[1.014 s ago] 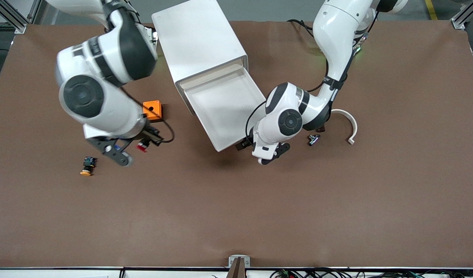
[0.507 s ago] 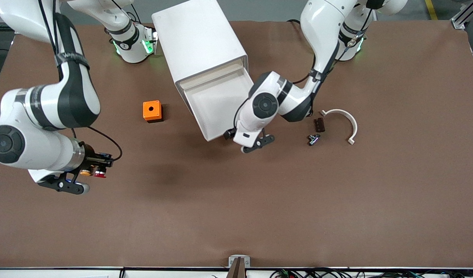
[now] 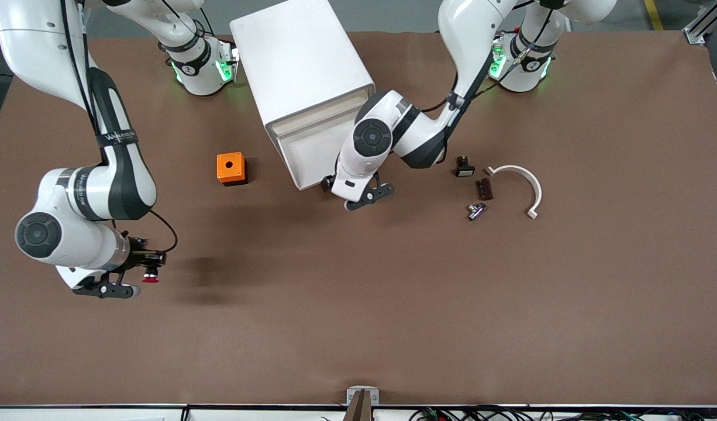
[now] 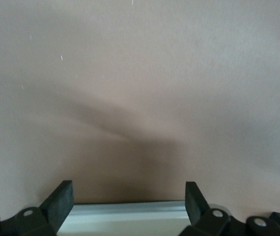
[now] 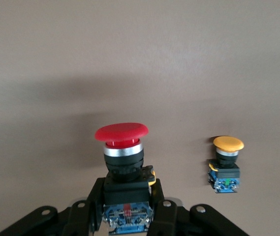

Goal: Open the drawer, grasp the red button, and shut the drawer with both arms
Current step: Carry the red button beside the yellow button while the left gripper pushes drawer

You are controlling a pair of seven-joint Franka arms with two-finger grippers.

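Observation:
The white cabinet (image 3: 300,64) has one drawer (image 3: 306,149) partly out. My left gripper (image 3: 329,185) is at the drawer's pale front lip (image 4: 130,215). Its open fingers (image 4: 61,202) stand wide on either side of the lip without clamping it. My right gripper (image 3: 143,273) is shut on the red-capped button (image 3: 151,279) and holds it above the bare table at the right arm's end. In the right wrist view the button (image 5: 122,147) stands upright between the fingers of that gripper (image 5: 128,196), held by its black body.
The orange-yellow-capped twin (image 5: 227,164) lies on the table close to my right gripper. An orange cube (image 3: 230,168) sits beside the cabinet. A white curved piece (image 3: 525,187) and three small parts (image 3: 475,210) lie toward the left arm's end.
The right arm has swung away from the cabinet with the red button, toward its end of the table. The left gripper has pushed the drawer farther into the cabinet.

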